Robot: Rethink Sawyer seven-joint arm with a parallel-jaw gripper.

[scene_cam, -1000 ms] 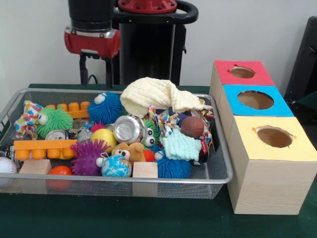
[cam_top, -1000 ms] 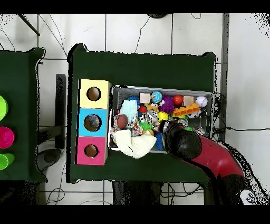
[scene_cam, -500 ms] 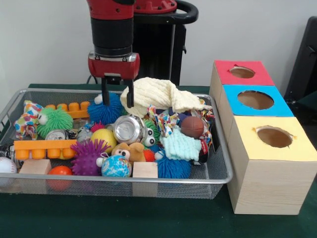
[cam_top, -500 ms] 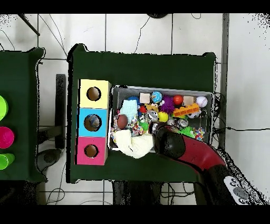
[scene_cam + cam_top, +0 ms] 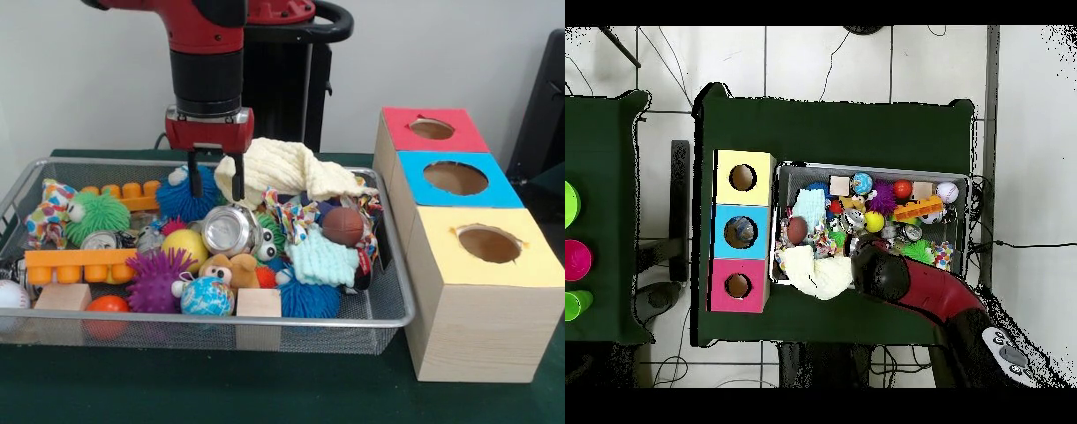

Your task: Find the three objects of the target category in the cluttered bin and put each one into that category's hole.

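The desk (image 5: 265, 389) is covered in dark green cloth and stands on a pale tiled floor (image 5: 825, 65) crossed by thin dark cables (image 5: 835, 55). Left of the desk in the overhead view, across a strip of floor, stands a second green-topped table (image 5: 605, 200). Along that table's outer edge lie a green round thing (image 5: 570, 203), a pink one (image 5: 574, 259) and another green one (image 5: 573, 304), each only partly showing. Behind the desk in the front view rises a plain pale wall (image 5: 441, 53).
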